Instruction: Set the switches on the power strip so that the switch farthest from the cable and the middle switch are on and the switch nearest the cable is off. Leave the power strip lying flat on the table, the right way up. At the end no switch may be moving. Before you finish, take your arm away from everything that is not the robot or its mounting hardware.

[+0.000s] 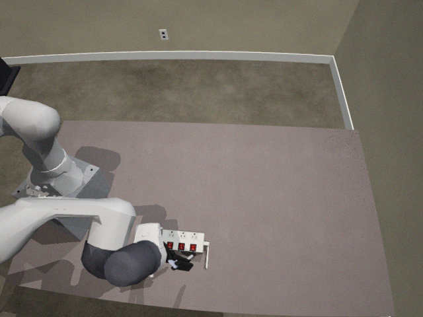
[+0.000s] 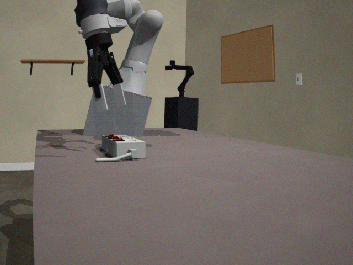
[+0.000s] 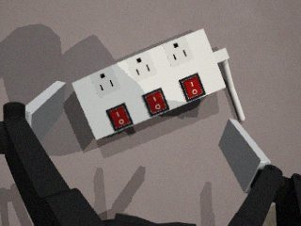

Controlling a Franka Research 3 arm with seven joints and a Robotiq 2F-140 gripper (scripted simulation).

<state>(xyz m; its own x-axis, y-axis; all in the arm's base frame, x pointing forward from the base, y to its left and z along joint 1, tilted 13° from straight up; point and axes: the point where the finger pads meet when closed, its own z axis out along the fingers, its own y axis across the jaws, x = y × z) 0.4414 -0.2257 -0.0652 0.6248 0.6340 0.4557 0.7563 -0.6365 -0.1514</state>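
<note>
The white power strip (image 1: 183, 236) (image 2: 122, 146) (image 3: 150, 72) lies flat on the table (image 1: 266, 205) (image 2: 199, 199), the right way up, near the table's front edge. It has three red rocker switches in a row: the one farthest from the cable (image 1: 169, 244) (image 3: 119, 117), the middle one (image 1: 181, 246) (image 3: 156, 102) and the one nearest the cable (image 1: 193, 247) (image 3: 192, 87). I cannot tell which way each is rocked. The short white cable (image 1: 206, 253) (image 2: 113, 158) (image 3: 231, 85) sticks out at one end. My gripper (image 1: 180, 259) (image 2: 115, 105) (image 3: 146, 115) is open and empty, well above the switch side of the strip.
The robot's grey base (image 1: 54, 184) (image 2: 119, 116) stands on the table behind the strip. The table's front edge (image 1: 170, 305) runs close to the strip. A black pedestal with a small arm (image 2: 181, 112) stands beyond the table.
</note>
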